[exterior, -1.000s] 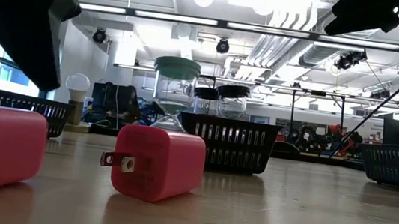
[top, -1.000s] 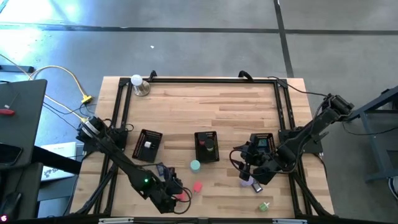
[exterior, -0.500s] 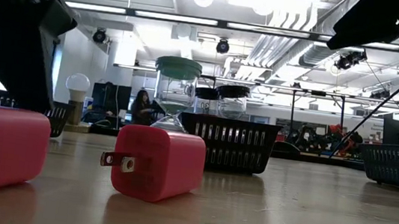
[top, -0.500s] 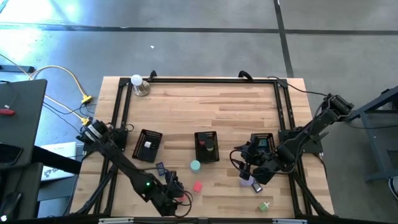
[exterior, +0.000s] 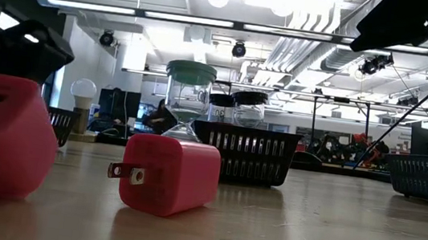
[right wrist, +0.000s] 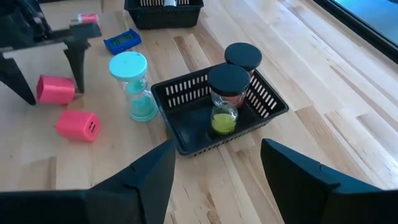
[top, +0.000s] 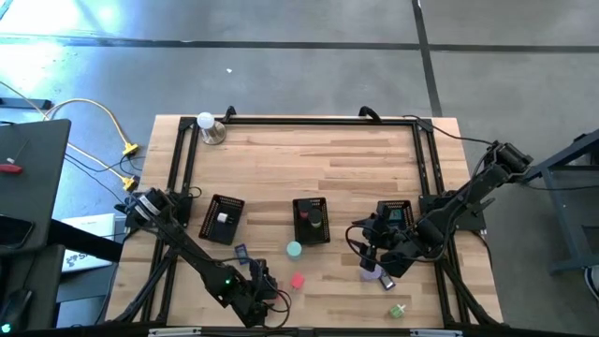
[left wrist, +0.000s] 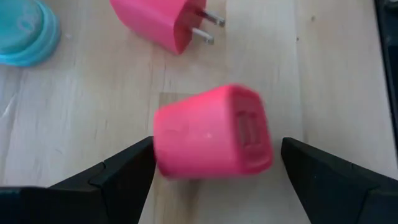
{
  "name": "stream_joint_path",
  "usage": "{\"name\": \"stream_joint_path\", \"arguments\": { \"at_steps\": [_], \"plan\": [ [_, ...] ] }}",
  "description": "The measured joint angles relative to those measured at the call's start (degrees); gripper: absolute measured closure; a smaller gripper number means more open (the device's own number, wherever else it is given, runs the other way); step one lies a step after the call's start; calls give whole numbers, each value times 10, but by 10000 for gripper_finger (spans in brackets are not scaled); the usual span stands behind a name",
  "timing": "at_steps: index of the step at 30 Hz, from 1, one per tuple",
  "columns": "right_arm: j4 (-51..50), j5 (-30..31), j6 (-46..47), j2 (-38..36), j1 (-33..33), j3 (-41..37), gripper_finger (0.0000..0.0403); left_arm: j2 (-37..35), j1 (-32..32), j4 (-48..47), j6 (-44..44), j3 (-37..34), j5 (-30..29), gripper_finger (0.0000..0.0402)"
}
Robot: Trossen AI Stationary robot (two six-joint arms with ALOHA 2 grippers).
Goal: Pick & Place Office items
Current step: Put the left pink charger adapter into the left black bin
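Nearest, at the table's near edge left of centre, my left gripper (left wrist: 211,163) stands with its jaws spread wide around a pink charger block (left wrist: 212,132). The block lies on the wood between the two fingers (left wrist: 118,171), one side close against a finger, a clear gap on the other; I judge it not yet gripped. A second pink charger (top: 298,280), prongs showing, rests just beyond it, and the teal hourglass (top: 294,249) stands a little farther still. Right of these, my right gripper (right wrist: 214,163) hangs with its jaws partly open and nothing between them, near the right tray (top: 394,213). A purple piece (top: 383,278) and a green bit (top: 399,310) lie near that arm. Farther back, the middle tray (right wrist: 180,140) holds two black-capped jars (right wrist: 228,89); the left tray (top: 223,217) sits well left of it.

Risk, as I judge it: the block sits off-centre, so closing may push it sideways or twist it out of the jaws.
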Motion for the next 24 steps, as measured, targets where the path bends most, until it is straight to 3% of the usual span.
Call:
{"name": "stream_joint_path", "arguments": {
  "at_steps": [24],
  "plan": [
    [13,0,0,0,0,0,176,2,0,27,-1,0,-6,70]
  ]
}}
